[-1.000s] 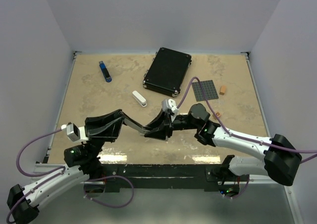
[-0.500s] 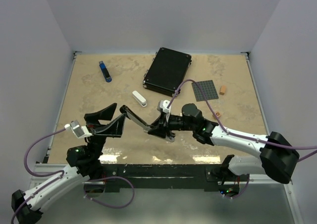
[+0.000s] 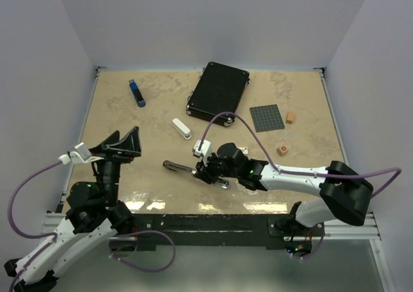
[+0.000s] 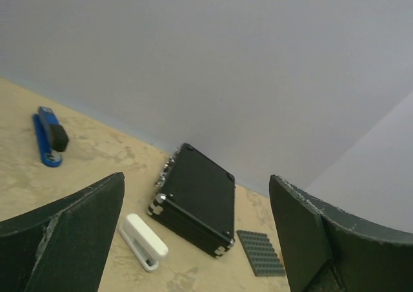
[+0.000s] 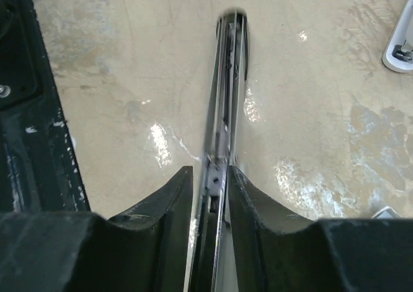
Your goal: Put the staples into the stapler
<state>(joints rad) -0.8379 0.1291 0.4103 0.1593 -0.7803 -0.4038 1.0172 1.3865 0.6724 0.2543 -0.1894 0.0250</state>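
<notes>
Jutting forward from the clenched right hand lies the stapler; left hand released, well apart.

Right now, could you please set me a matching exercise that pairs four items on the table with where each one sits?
Things:
1 blue stapler
2 black case
3 grey studded plate
4 opened stapler

Places:
A held in the right gripper
B far left of the table
C far middle of the table
D right side, beside an orange cube

Pairs: 1-B, 2-C, 3-D, 4-A.
</notes>
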